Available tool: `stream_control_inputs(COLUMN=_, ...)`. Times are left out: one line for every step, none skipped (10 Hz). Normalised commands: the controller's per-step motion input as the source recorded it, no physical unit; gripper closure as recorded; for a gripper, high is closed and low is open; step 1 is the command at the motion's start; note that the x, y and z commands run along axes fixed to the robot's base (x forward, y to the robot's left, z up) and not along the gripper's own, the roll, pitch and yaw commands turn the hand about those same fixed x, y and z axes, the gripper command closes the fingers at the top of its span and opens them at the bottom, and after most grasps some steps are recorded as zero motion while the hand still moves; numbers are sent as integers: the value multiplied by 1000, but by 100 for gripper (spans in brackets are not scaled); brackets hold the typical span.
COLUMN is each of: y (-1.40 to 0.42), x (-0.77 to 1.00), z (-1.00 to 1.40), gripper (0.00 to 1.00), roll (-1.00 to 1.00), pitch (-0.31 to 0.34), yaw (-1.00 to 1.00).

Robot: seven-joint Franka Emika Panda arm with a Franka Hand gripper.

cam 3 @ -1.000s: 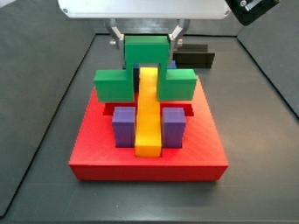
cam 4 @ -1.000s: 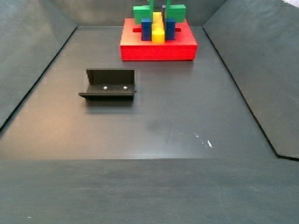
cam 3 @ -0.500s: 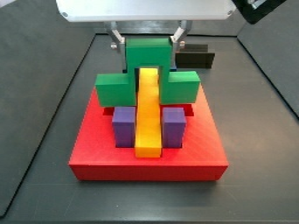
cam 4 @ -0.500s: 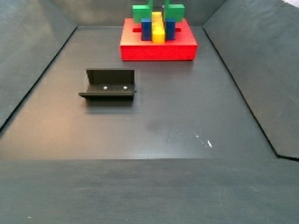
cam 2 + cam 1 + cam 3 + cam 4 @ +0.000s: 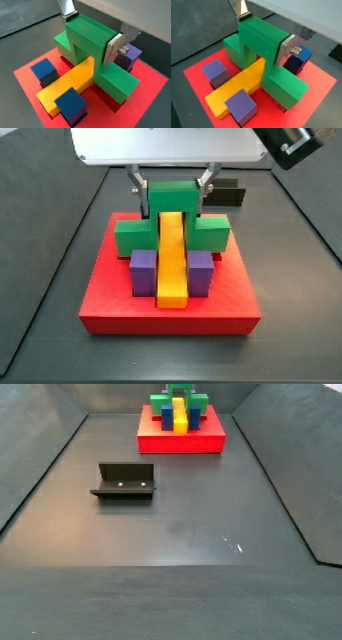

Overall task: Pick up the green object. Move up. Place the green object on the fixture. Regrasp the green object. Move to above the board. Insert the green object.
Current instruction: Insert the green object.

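In both wrist views the gripper [image 5: 264,34] is clamping the green object [image 5: 261,57], one silver finger [image 5: 290,50] pressing flat against each side of its upright stem. The green object is straddling the yellow bar [image 5: 238,90], its arms spreading out on both sides of the bar over the board [image 5: 321,95]. Blue and purple pegs [image 5: 216,73] are standing on either side of the bar's free end, and another peg [image 5: 129,55] is sitting just beside the finger.

In a side view the gripper [image 5: 171,184] is hanging over the far half of the board [image 5: 167,308], fingers closed on the green object [image 5: 171,220]. The object is sitting low over the bar [image 5: 171,261], its arms just behind the two purple pegs [image 5: 140,271].

In the wider side view the fixture [image 5: 124,481] is standing alone on the dark floor [image 5: 187,544], well apart from the board [image 5: 181,439]. The green object [image 5: 178,404] is showing on top of the board; the fingers are too small to make out there.
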Motion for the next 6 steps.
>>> stream_control_inputs(y=71, x=89, z=-166, gripper=100, roll=224, pitch=-24, yaw=-17)
stream_control_inputs(y=9, x=63, z=-123, gripper=100, roll=227, pitch=-9, yaw=-29)
stream_control_inputs(y=0, x=0, z=-40, gripper=100, roll=174, pitch=0, yaw=-31)
stream_control_inputs(y=0, x=0, z=-43, gripper=100, roll=223, pitch=0, yaw=0)
stream_control_inputs(y=0, x=0, z=-51, gripper=100, roll=303, pitch=0, yaw=0)
stream_control_inputs(y=-40, x=29, z=-40, gripper=100, roll=380, pitch=0, yaw=-9)
